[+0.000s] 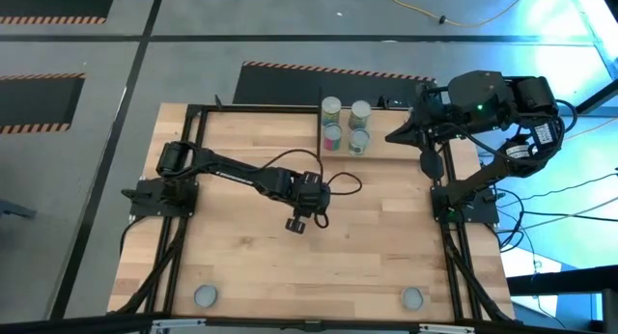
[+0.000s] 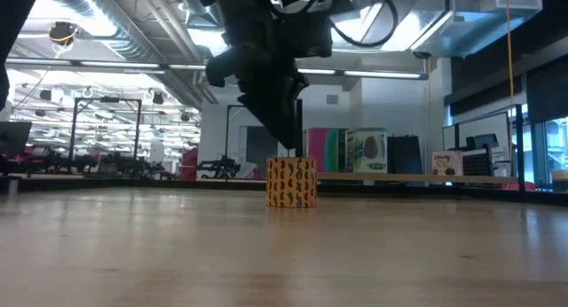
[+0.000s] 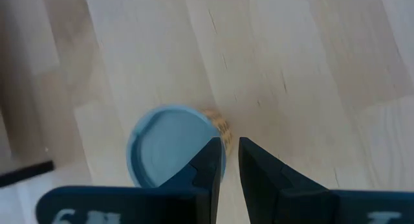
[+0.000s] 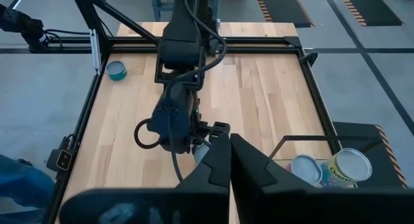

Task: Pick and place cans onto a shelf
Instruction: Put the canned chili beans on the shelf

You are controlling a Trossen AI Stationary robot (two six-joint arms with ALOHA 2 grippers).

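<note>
A can (image 2: 291,182) with a yellow-orange label and a grey top (image 3: 169,146) stands upright on its base mid-table (image 1: 294,225). My left gripper (image 3: 229,147) reaches steeply down onto its top (image 2: 293,153), its fingers nearly together. The shelf (image 1: 379,149), a light board with a black edge, lies at the table's far side. Several cans (image 1: 346,124) stand on it. My right gripper (image 1: 390,137) hangs shut and high above the shelf's right part, touching nothing (image 4: 230,146). My left gripper has the can's rim (image 3: 224,129) at a narrow gap between its fingers. One finger (image 3: 210,160) lies over the top just inside the rim, and the other (image 3: 255,162) stands outside the wall. The fingers slant steeply down from the far left. The can stands upright on the table.
Two more cans stand by the table's near edge, one left (image 1: 205,295) and one right (image 1: 412,297). A black frame (image 1: 193,110) runs around the tabletop. Bare wood lies between the held can and the shelf.
</note>
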